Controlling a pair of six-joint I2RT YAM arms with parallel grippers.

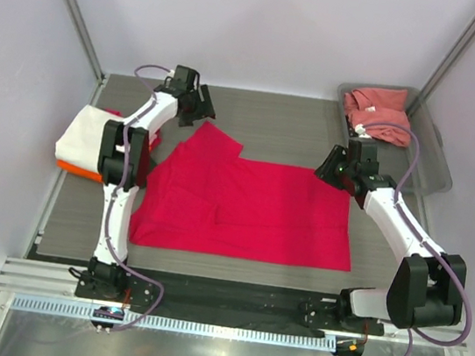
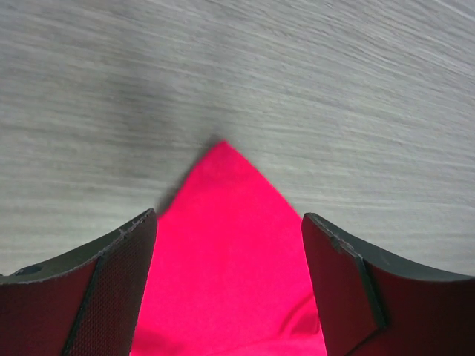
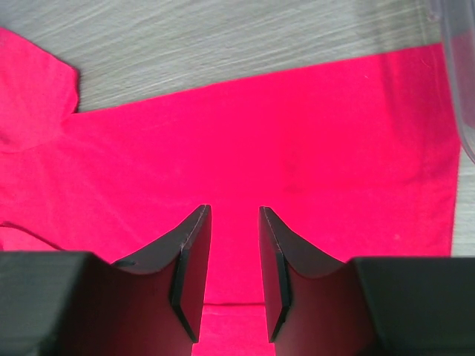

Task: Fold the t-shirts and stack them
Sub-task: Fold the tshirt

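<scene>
Crimson shirt (image 1: pixel 250 211) lies spread mid-table. Left gripper (image 1: pixel 201 107), released, is over the far-left sleeve tip. Right gripper (image 1: pixel 332 169) is at the far-right corner, jaws narrowly parted, grip undetermined. Tray (image 1: pixel 430 161) is just right; white shirt (image 1: pixel 79 138) left.

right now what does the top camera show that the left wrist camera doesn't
Only the top camera: the whole red shirt spread flat, the white shirt on the orange shirt at the left, the pink shirt in the grey tray, and the right gripper at the red shirt's far right edge.
Only the left wrist camera: the left gripper close up, its fingers open with a pointed tip of the red cloth between them.
Both: the red shirt and the grey table.
</scene>
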